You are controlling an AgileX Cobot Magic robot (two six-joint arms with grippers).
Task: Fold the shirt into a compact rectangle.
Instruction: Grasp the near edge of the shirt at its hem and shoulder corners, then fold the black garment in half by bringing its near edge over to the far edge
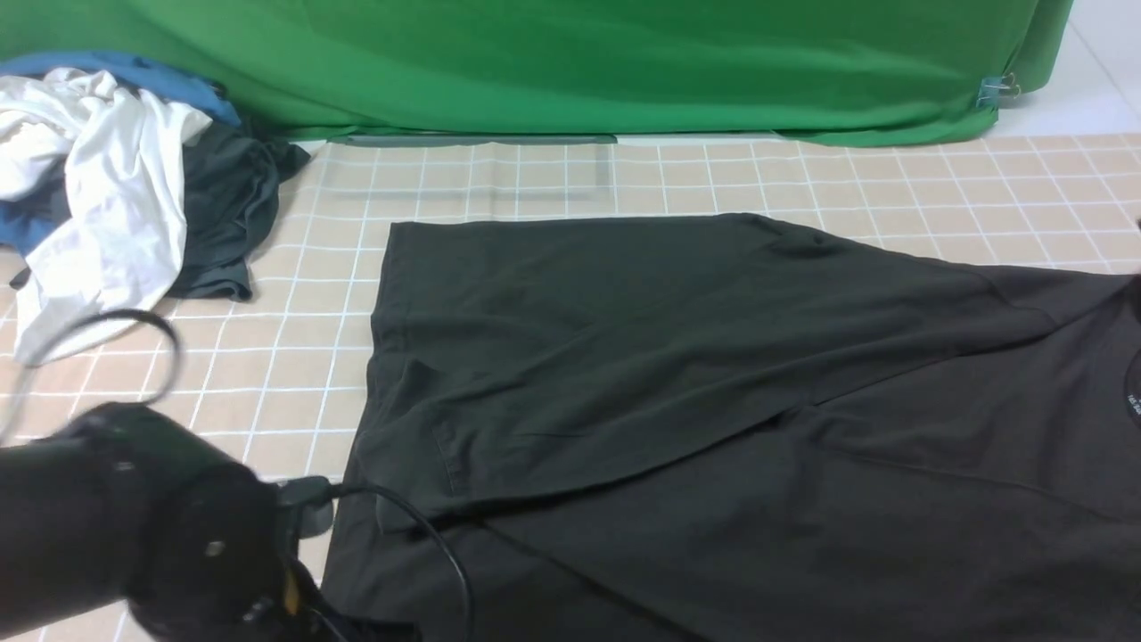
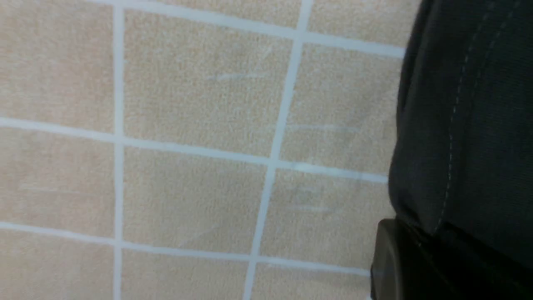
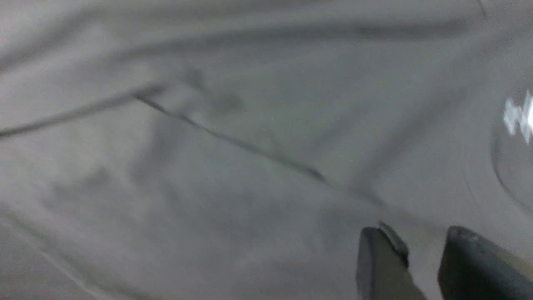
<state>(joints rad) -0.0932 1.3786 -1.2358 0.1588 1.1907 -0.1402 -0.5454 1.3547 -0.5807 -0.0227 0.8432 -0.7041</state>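
Note:
The black shirt (image 1: 677, 357) lies spread across the checked table, with its far part folded over toward the near side. Its white neck print (image 1: 1134, 406) shows at the right edge. My left arm (image 1: 178, 535) is at the near left, by the shirt's lower left corner. In the left wrist view the stitched hem (image 2: 470, 125) runs into my left gripper (image 2: 420, 250), which is shut on it; only one dark finger (image 2: 387, 258) shows. My right gripper (image 3: 420, 258) hovers open over the shirt cloth (image 3: 208, 187) near the neck print (image 3: 518, 116), with nothing between its fingers.
A heap of clothes sits at the far left: a white garment (image 1: 98, 178), a dark grey garment (image 1: 227, 214) and blue cloth (image 1: 134, 71). A green backdrop (image 1: 570, 62) hangs along the back edge. Beige checked cloth (image 1: 294, 357) covers the table.

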